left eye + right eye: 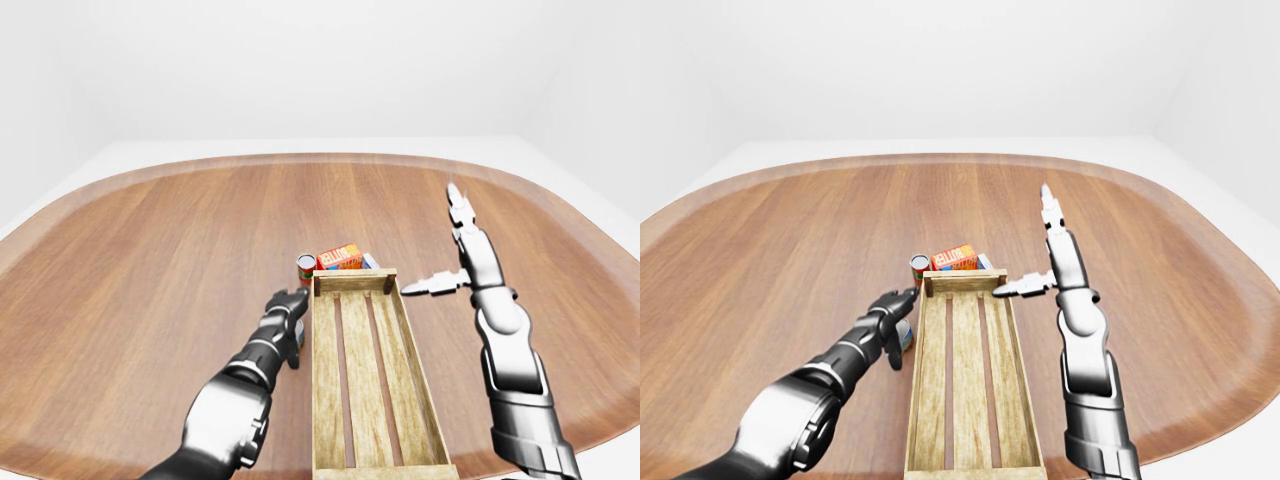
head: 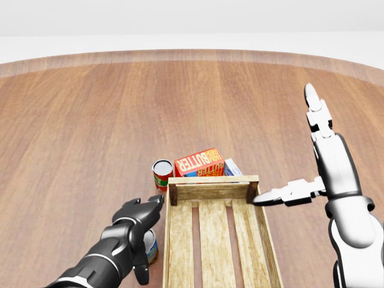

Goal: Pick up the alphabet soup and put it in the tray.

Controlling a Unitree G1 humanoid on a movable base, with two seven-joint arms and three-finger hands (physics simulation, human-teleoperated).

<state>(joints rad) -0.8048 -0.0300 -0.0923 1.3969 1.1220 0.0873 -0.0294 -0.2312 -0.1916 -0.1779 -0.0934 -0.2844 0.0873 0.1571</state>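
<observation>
Your task is barely started: the alphabet soup (image 2: 162, 173), which I take to be the blue-labelled can at your left hand, stands upright on the bench (image 2: 84, 132) beside the left wall of the tray (image 2: 264, 240), outside it. The tray itself holds nothing that shows; only bare slats are visible. Your left hand has reached the can; what is left to do: close on it, lift it over the wall and set it down inside.

Your left hand (image 2: 139, 217) hangs at the can, beside the tray's left wall, fingers loosely spread and curled downward, pinching nothing. Its fingertips reach around the can but have not closed on it. Your right hand (image 2: 300, 156) is raised to the right of the tray, spread wide, one finger pointing up and another reaching left toward the tray's far right corner; it holds nothing either.

Now what you cannot rely on. The can (image 2: 150, 246) with the blue label sits under your left hand and is mostly covered by it, so I cannot read its label or be certain which can is the soup. To the right of a red can lies an orange butter box (image 2: 199, 162), and a pale blue-white thing (image 2: 232, 167) just behind the tray's far wall is too hidden to name. Whether your right fingertip touches the tray corner cannot be told. The tray's near end is cut off in the head view.
</observation>
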